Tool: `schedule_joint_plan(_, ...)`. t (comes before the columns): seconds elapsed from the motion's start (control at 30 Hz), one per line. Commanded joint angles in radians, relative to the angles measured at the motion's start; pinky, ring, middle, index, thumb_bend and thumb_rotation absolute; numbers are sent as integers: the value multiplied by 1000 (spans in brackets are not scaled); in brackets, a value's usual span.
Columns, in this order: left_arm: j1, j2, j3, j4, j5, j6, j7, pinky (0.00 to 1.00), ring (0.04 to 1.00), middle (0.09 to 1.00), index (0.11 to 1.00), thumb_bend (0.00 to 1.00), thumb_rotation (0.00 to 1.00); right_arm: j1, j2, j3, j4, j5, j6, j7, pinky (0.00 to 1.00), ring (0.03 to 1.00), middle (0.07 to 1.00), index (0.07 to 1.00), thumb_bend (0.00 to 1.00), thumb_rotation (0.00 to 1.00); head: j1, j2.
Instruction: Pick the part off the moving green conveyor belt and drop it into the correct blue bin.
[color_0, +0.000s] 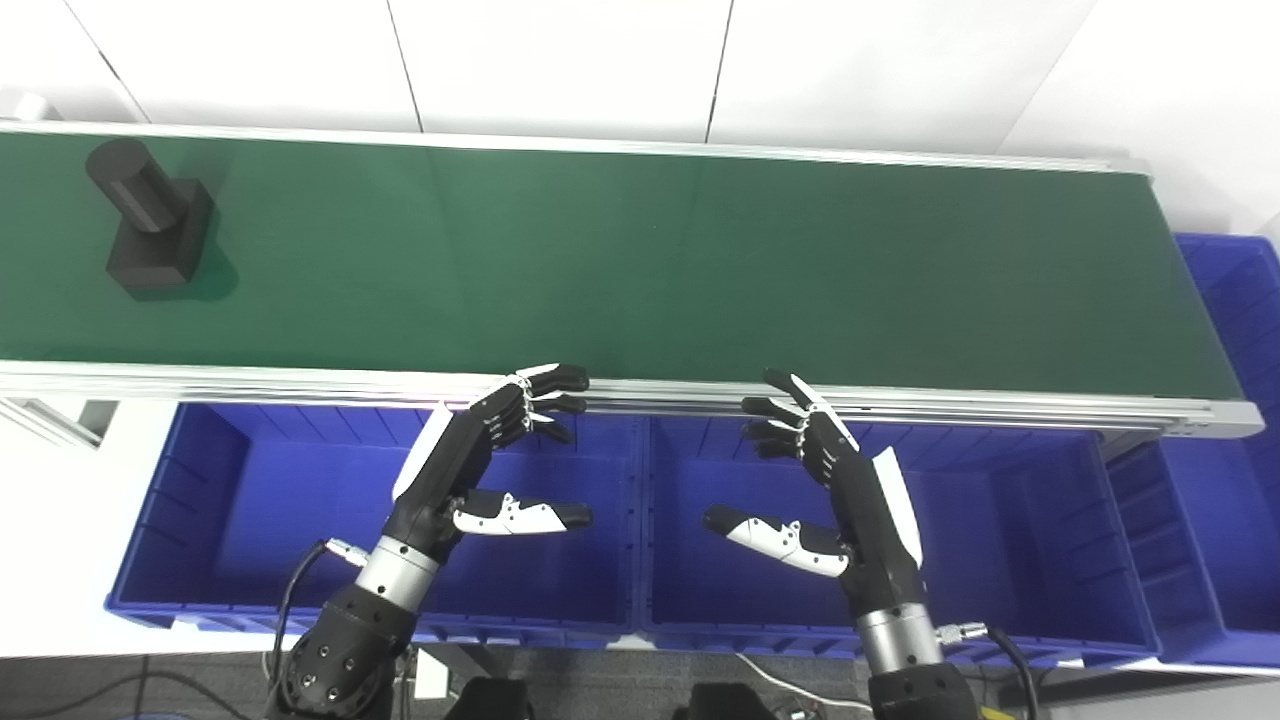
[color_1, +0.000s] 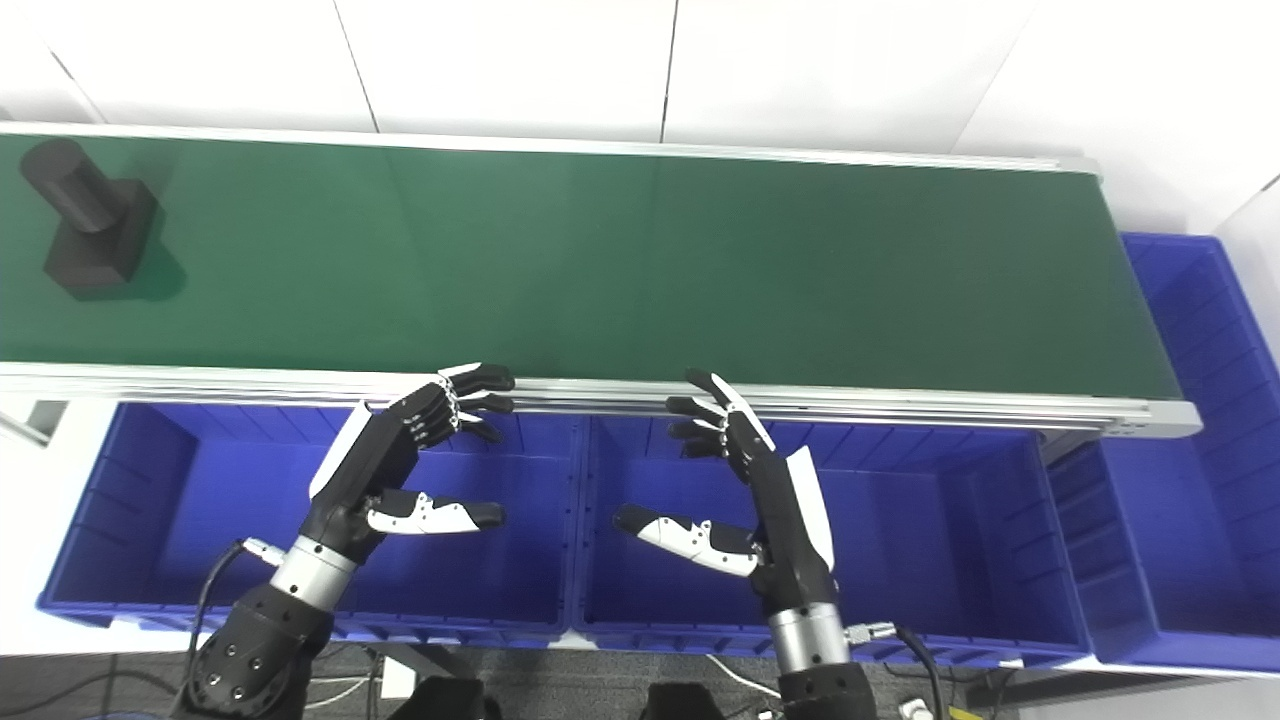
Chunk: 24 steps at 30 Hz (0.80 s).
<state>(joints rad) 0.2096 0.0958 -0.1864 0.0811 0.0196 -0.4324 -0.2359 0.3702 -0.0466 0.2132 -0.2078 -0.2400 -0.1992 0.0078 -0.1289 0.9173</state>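
Left eye view, lower frame: my left hand hangs over the left blue bin, fingers spread wide, thumb stuck out toward frame centre, holding nothing. My right hand mirrors it over the middle blue bin, also wide and empty. Fingertips of both sit at the near aluminium rail of the conveyor, not past it. Judgement: this is a waiting pose, palms facing each other, staged at the belt edge so either hand can reach in once the part comes within range, with a bin directly beneath for the drop.

Mid frame: green conveyor belt runs left to right across the picture, bare along most of its length. A third blue bin sits at the belt's right end.

Far, upper left of the frame: the part, matte black, a blocky square base with a round cylinder projecting from it. It lies well apart from both hands. Long axis runs along the cylinder, which points toward the upper left corner and appears tilted up off the belt; the base end faces lower right. Not yet picked.

Which bin is correct: cannot tell, no labels visible.
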Motion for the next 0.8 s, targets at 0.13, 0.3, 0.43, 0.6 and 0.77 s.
schedule_joint_plan(0.13, -15, 6, 0, -27, -7, -38, 8, 582, 724, 790, 779, 794, 269, -5, 4, -1, -34, 5, -22, 1, 666, 712, 774, 876, 742, 283, 1, -1)
schedule_joint_plan(0.3, -14, 5, 1, -27, -12, -38, 5, 583, 723, 790, 779, 795, 266, -5, 4, -1, -32, 10, -26, 2, 669, 713, 776, 877, 740, 283, 1, -1)
schedule_joint_plan(0.43, -15, 6, 0, -27, -11, -38, 5, 582, 722, 793, 780, 792, 264, -5, 4, -1, -33, 11, -23, 3, 672, 715, 776, 877, 741, 279, 1, -1)
schedule_joint_plan(0.6, -14, 5, 0, -28, -7, -38, 9, 580, 722, 792, 779, 794, 268, -5, 4, 0, -36, 6, -19, 3, 668, 713, 775, 877, 740, 287, 1, 1)
schedule_joint_plan(0.77, -14, 4, 1, -27, -13, -38, 5, 581, 727, 793, 779, 792, 267, -5, 6, -1, -34, 16, -20, 3, 671, 715, 775, 875, 745, 277, 2, 1)
